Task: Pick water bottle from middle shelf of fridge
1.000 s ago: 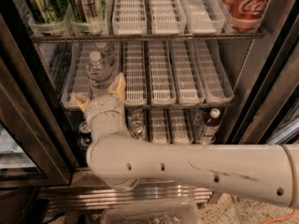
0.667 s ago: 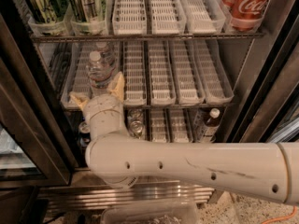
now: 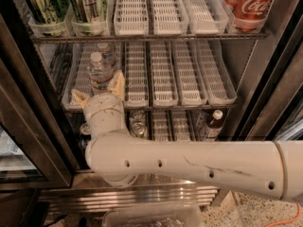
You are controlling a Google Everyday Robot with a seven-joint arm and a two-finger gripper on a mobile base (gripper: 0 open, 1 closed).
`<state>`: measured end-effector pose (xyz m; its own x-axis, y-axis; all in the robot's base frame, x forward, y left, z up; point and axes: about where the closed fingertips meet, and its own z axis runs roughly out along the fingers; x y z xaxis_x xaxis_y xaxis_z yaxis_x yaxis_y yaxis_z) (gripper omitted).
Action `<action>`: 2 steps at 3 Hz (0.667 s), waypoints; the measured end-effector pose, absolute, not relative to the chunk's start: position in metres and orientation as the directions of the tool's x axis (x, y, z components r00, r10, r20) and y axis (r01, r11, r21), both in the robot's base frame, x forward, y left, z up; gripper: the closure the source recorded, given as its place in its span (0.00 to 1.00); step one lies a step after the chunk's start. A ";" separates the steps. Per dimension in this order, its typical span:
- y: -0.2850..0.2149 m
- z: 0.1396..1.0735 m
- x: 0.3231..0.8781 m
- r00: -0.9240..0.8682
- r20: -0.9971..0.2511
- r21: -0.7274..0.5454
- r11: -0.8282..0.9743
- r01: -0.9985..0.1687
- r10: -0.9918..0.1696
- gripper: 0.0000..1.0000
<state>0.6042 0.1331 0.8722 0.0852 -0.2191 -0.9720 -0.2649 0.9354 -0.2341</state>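
Camera view: the water bottle stands upright at about 10 o'clock in the frame, in the second lane from the left of the middle shelf of the fridge. Another capped bottle stands just behind it at 12 o'clock. The pincer sits at the shelf's front edge with its fingers spread wide. One tan pad is at the bottle's 8 o'clock and the other at its 4 o'clock. It has hold of nothing, and I cannot tell whether either pad touches the plastic. The wrist hides the bottle's base.

The bottle looks full, so probably moderately heavy. Its thin ribbed wall will likely give under a hard squeeze, and chilled plastic may be slick. The label band or the ribs just below it seem the best place to grip. The tapering shoulder would let it slide.
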 end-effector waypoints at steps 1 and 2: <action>0.129 0.872 0.611 0.088 -0.971 -0.236 0.941 -0.240 -0.221 0.18; 0.125 0.866 0.614 0.077 -0.971 -0.237 0.946 -0.222 -0.226 0.19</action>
<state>0.6142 0.1246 0.8659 0.0771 -0.2257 -0.9711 -0.2219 0.9457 -0.2374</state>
